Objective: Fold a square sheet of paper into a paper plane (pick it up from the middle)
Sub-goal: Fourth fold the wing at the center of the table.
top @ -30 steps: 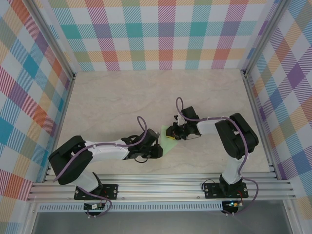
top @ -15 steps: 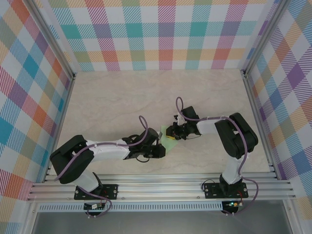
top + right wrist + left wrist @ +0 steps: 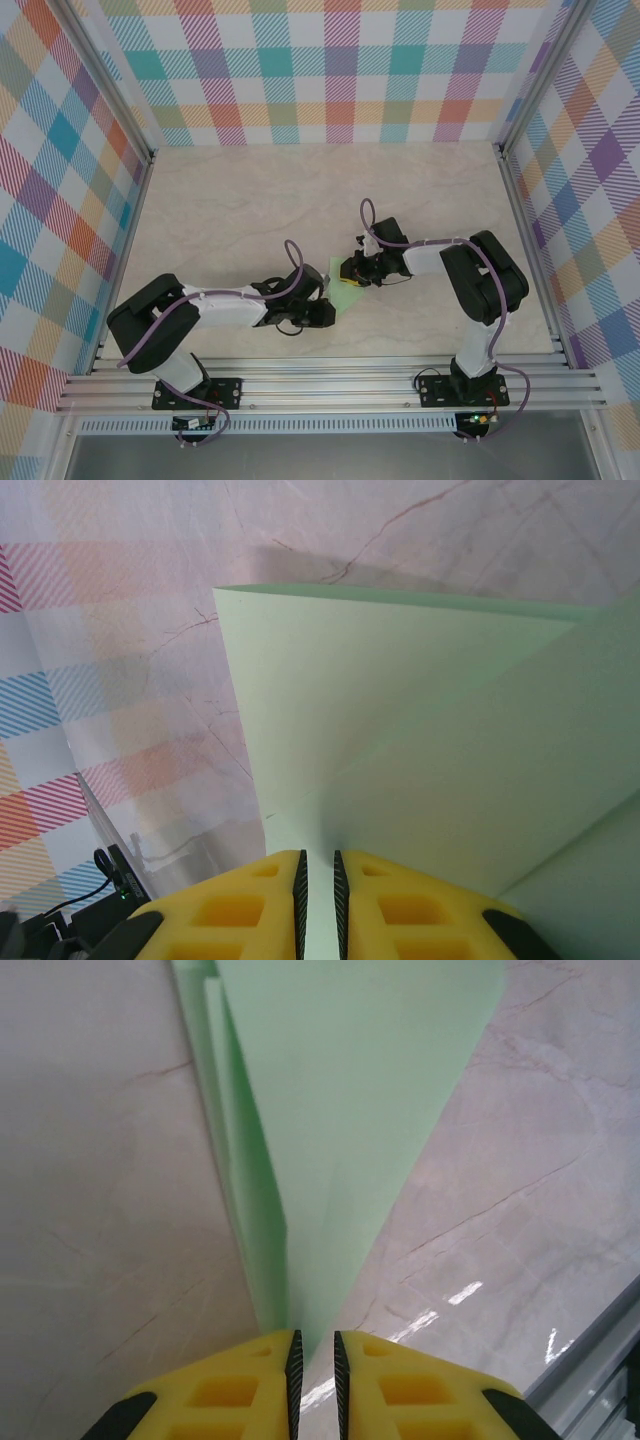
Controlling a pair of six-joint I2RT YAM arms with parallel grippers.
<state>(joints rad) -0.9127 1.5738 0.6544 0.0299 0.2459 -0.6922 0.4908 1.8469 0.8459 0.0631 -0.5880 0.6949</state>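
"When the top external camera looks down, where does the sheet of paper (image 3: 347, 291) lie?" (Lead)

"Low and central over the table (image 3: 250, 200), between the two arms. The left gripper (image 3: 328, 303) meets its near-left end and the right gripper (image 3: 358, 272) its far-right end." (Assistant)

"Left wrist view?" (Lead)

"The left gripper (image 3: 313, 1360) has its yellow fingers (image 3: 230, 1390) drawn almost together, not yet pinching the narrow end of the pale green sheet (image 3: 350, 1110). The paper widens away from them, with a folded layer standing along its left side." (Assistant)

"Right wrist view?" (Lead)

"The right gripper (image 3: 318, 880) likewise is over the sheet (image 3: 420, 710) with a thin gap, not yet pinching it. The paper spreads upward and rightward from the fingertips, and a diagonal crease crosses it." (Assistant)
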